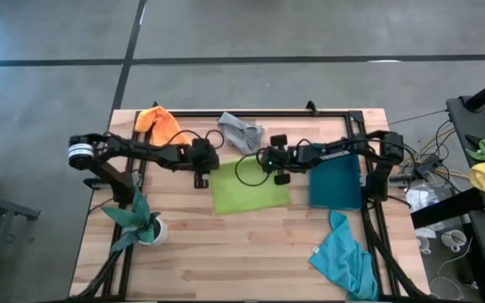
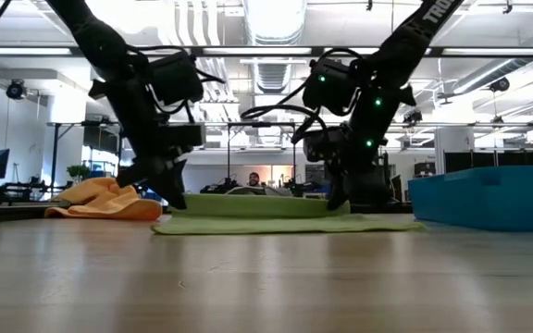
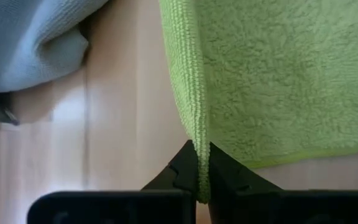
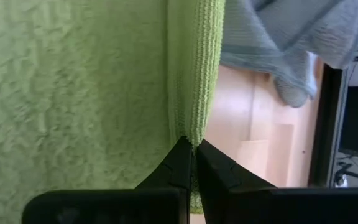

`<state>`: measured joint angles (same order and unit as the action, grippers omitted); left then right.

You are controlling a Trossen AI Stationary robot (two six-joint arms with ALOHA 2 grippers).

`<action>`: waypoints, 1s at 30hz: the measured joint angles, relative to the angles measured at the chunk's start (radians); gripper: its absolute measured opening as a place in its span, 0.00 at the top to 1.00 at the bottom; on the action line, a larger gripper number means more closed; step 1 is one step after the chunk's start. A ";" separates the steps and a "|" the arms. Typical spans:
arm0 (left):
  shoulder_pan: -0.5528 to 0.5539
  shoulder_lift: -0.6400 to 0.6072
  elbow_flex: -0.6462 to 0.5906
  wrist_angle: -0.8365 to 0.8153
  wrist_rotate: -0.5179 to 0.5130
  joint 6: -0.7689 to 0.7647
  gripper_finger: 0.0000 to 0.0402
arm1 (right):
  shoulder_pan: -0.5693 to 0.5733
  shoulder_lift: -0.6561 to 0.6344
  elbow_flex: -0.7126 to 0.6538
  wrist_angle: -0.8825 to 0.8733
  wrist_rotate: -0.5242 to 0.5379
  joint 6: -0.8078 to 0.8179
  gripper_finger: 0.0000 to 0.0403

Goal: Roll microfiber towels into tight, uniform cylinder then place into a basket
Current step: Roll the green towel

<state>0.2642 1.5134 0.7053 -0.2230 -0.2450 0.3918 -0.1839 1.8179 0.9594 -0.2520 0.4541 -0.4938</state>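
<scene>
1. The lime green microfiber towel (image 1: 249, 190) lies mostly flat in the middle of the wooden slat table (image 1: 242, 261), right beside the shallow teal-blue plastic basket (image 1: 336, 186), on the side facing the left arm.
2. The left gripper (image 3: 199, 163) is clamped tight on one far corner of that green towel, pinching the hem between its dark fingers.
3. The right gripper (image 4: 192, 148) does the same on the other far corner, the one nearer the basket, fingers closed on the folded edge.
4. A crumpled grey towel (image 1: 241, 132) sits just past the green one, away from the basket's front.
5. The orange towel (image 1: 158, 124) is bunched up further along, well apart from the basket.
6. The turquoise towel (image 1: 343, 254) sits rumpled near the table's front edge, just in front of the basket.
</scene>
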 joint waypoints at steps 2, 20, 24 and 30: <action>-0.009 0.001 0.000 -0.004 -0.005 0.008 1.00 | 0.017 0.000 -0.009 0.002 0.002 0.000 0.98; -0.058 0.007 -0.007 0.021 -0.062 0.147 1.00 | 0.036 0.000 -0.022 0.014 0.141 -0.110 0.98; -0.058 0.011 -0.031 0.062 -0.081 0.149 1.00 | 0.036 0.003 -0.030 0.028 0.141 -0.113 0.98; -0.059 0.046 -0.055 0.100 -0.098 0.149 1.00 | 0.037 0.032 -0.031 0.034 0.102 -0.141 0.98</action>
<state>0.2054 1.5598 0.6500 -0.1235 -0.3431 0.5407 -0.1471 1.8494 0.9287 -0.2180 0.5558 -0.6348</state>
